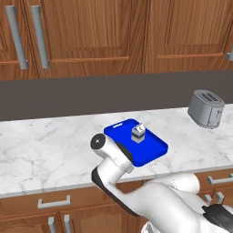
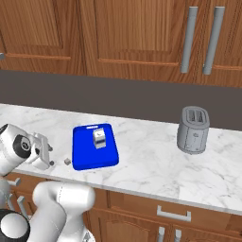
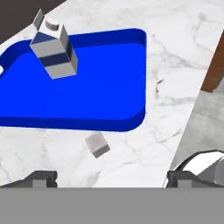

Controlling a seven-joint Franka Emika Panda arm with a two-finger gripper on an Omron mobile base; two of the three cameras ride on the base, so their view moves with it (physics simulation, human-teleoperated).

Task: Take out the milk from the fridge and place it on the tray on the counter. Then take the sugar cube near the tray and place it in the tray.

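That tiny whitish-grey sugar cube [image 3: 97,145] just ahead of the wide-open, empty pincer [image 3: 112,178] looks light, rigid and crumbly, so pinch opposite flat faces gently.

Kitchen: marble counter [image 1: 41,150], wood cabs [image 1: 91,32] w/ bar handles, toaster [image 2: 193,130].

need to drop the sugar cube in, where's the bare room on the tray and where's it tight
Most of the blue tray floor is bare, from the milk carton to the rim nearest the sugar cube. Marble lies free between tray and toaster. It is tight only beside the carton, towards the slotted end.
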